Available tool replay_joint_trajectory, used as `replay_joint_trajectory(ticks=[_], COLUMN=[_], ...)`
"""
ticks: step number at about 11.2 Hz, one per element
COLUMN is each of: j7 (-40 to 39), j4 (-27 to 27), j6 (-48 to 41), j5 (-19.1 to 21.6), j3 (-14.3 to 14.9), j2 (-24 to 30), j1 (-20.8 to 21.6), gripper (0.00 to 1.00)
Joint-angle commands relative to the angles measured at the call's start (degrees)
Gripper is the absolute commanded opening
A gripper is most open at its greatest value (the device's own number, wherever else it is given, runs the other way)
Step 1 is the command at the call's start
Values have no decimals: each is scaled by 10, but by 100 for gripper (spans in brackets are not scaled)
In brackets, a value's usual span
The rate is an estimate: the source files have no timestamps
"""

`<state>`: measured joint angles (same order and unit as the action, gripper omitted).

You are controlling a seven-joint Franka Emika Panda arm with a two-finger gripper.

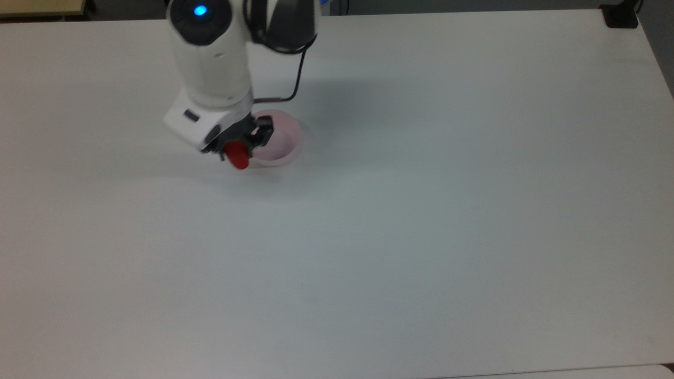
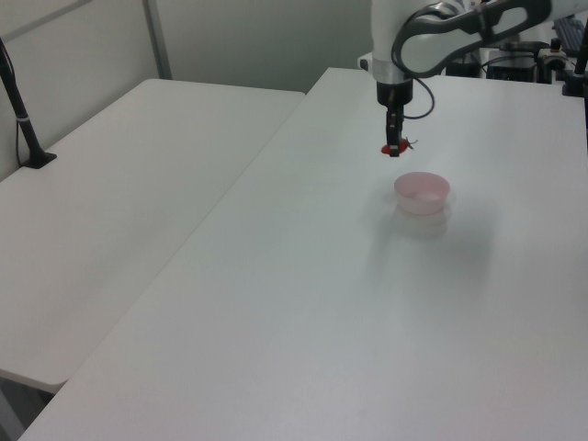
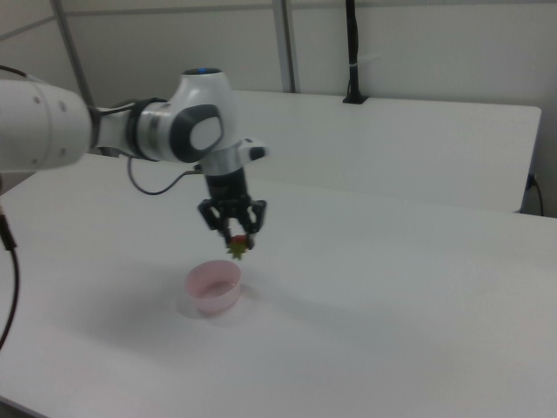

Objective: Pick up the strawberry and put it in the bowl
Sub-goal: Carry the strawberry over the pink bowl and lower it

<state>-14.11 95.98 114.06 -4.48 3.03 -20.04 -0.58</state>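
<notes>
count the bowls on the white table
1. The small round pale pink plastic bowl stands on the white table, below the tool holding the small red toy strawberry. Nothing in view could hide another.

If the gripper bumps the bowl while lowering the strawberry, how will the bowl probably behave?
The bowl looks thin and slightly translucent, so it is probably light and would slide on the smooth table rather than resist. It is wide and low, so tipping seems unlikely. It is empty, with nothing to weigh it down. The gripper holds the strawberry above it.
</notes>
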Motion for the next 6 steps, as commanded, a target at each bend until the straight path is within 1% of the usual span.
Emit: replay_joint_trajectory(ticks=[1,2,4,5,6], j7=[55,81,101,129,142], j4=[146,152,187,196,197], j6=[19,26,67,95,109], j5=[2,0,-13,-15,-19], j3=[5,5,5,5,5], j2=[107,106,105,98,96], j1=[47,59,66,67,66], gripper=[22,22,27,27,27])
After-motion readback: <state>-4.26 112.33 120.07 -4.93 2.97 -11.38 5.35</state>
